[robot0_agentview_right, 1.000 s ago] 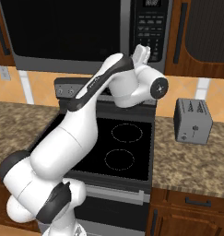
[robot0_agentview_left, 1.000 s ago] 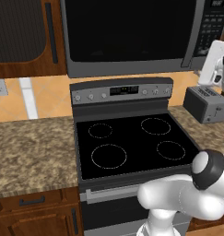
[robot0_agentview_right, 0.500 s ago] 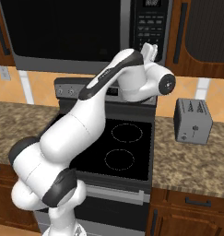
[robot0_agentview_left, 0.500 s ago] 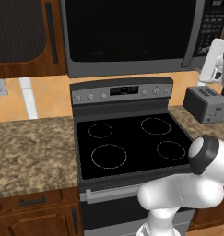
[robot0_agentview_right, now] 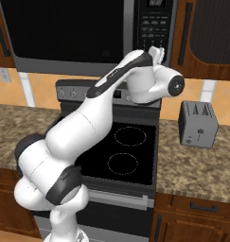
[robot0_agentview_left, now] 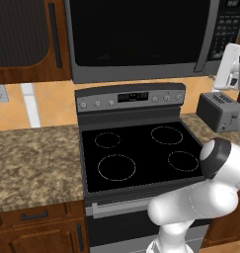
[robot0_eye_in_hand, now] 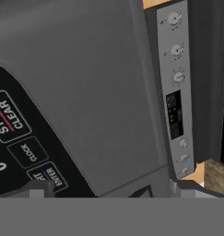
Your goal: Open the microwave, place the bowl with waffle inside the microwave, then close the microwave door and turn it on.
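**Microwave shut, hand raised to its button panel**

Microwave (robot0_agentview_left: pixel 141 37) hangs above the stove (robot0_agentview_left: pixel 139 153), mounted between dark wooden cabinets (robot0_agentview_left: pixel 22 39), its black glass front closed flush with the frame. The microwave door (robot0_agentview_right: pixel 64 33) is shut, and its long dark handle (robot0_agentview_left: pixel 206 39) runs upright just left of the button panel (robot0_agentview_right: pixel 154 23) at the appliance's right side.

The arm reaches up and to the right, so that the gripper (robot0_agentview_right: pixel 156 51) sits right in front of the lower part of that button panel. In the hand view the two finger tips (robot0_eye_in_hand: pixel 39 188) stand far apart at the bottom, as wide as they go, with nothing between them (the gap looks onto the grey lower front frame of the microwave and the edge of the panel). Keys marked STOP/CLEAR (robot0_eye_in_hand: pixel 7 117) and CLOCK (robot0_eye_in_hand: pixel 28 152) show close by at the left of that view, rolled at a slant. Whether a finger tip touches the panel I cannot tell.

Beyond the microwave's edge, the stove's control strip (robot0_eye_in_hand: pixel 178 92) with its knobs and small display shows in the hand view. On the granite counter (robot0_agentview_right: pixel 197 160) to the right of the stove stands a grey toaster (robot0_agentview_right: pixel 198 124), well apart from the gripper.
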